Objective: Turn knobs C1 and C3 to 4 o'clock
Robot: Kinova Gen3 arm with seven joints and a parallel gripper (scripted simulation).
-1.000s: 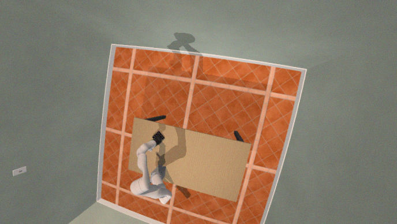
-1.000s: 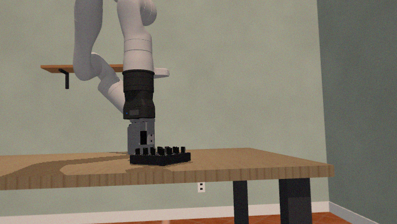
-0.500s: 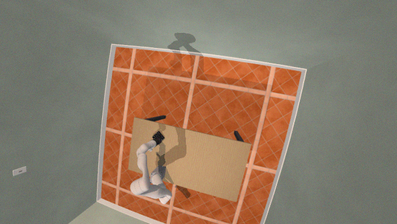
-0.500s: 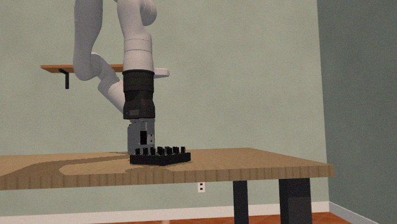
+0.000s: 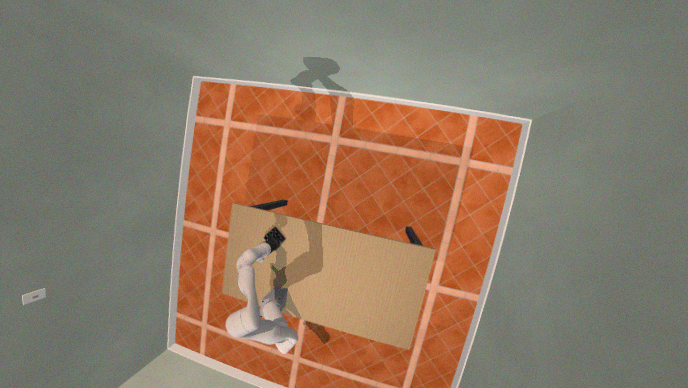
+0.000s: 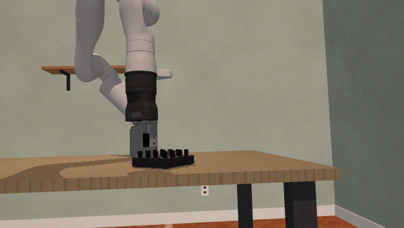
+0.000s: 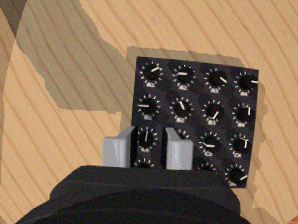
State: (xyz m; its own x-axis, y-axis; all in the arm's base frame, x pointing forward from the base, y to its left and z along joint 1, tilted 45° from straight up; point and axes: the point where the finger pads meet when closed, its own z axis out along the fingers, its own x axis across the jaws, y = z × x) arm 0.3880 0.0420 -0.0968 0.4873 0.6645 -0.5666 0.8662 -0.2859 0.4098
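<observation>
Orange tile floor [image 5: 400,200] and green walls around a wooden table [image 5: 370,285] [image 6: 235,164]. Knob box [image 5: 278,239] [image 6: 164,162] [image 7: 196,122] sits near the table's upper-left edge in the top view; bare wood to its right. My gripper [image 5: 270,249] [image 6: 144,147] [image 7: 149,141] is partly open, fingers either side of knob C1 [image 7: 147,139], grip unclear. Knob C3 [image 7: 209,145] lies right of them, its line toward the left. Neighbouring knobs crowd my fingers.
</observation>
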